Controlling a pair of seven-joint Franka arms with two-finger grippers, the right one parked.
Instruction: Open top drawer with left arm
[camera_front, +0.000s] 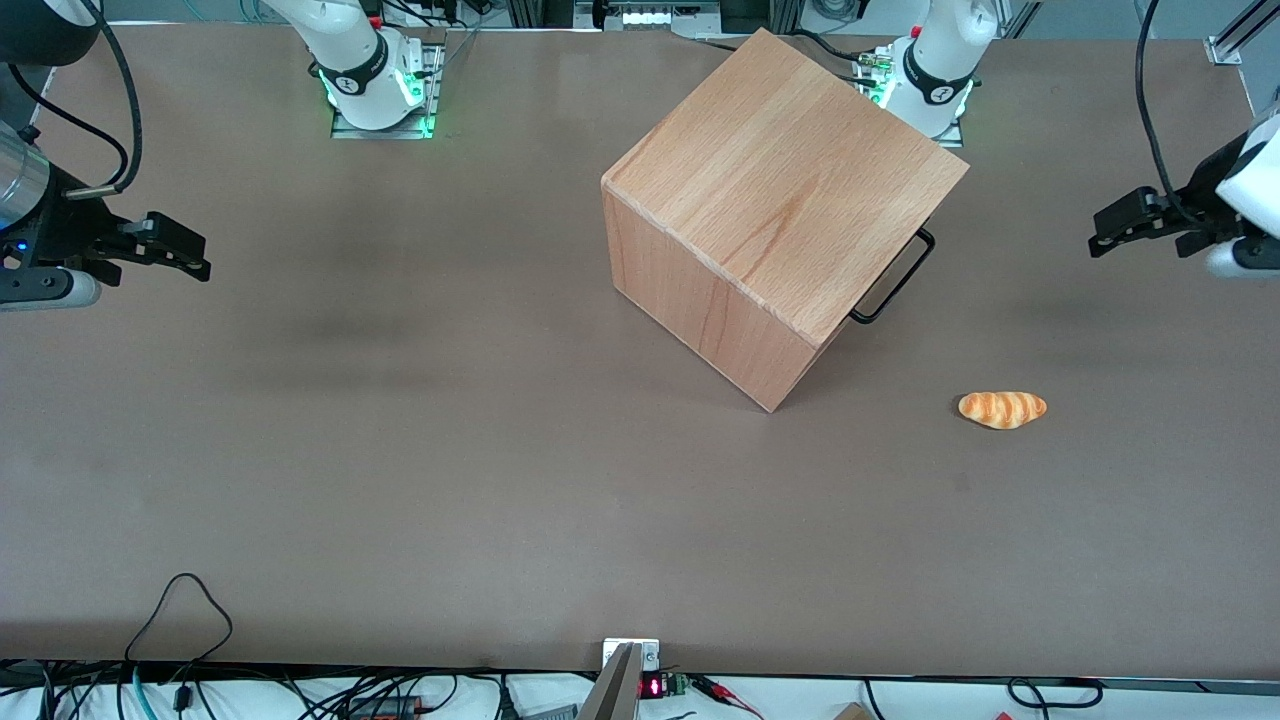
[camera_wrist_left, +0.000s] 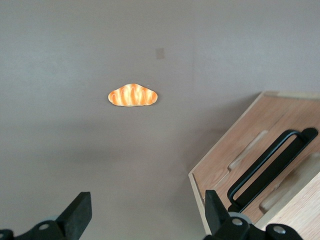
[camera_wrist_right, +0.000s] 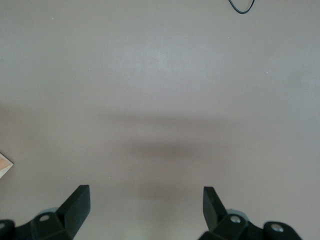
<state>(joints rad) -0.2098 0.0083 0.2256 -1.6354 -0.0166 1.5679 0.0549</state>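
Note:
The large wooden cube (camera_front: 780, 200) stands on the brown table, turned at an angle. Its top drawer faces the working arm's end of the table and sits pushed in; in the front view only its black wire handle (camera_front: 893, 280) shows. In the left wrist view the drawer's flat wooden front (camera_wrist_left: 235, 160) and handle (camera_wrist_left: 272, 167) are in sight. My left arm's gripper (camera_front: 1097, 232) hovers above the table at the working arm's end, well apart from the handle. It is open and empty (camera_wrist_left: 147, 207); one fingertip (camera_wrist_left: 212, 202) lines up with the cube's edge.
A small orange bread roll (camera_front: 1002, 409) lies on the table nearer the front camera than the cube and gripper; it also shows in the left wrist view (camera_wrist_left: 132, 95). Arm bases (camera_front: 935, 75) stand at the table's back edge. Cables run along the front edge.

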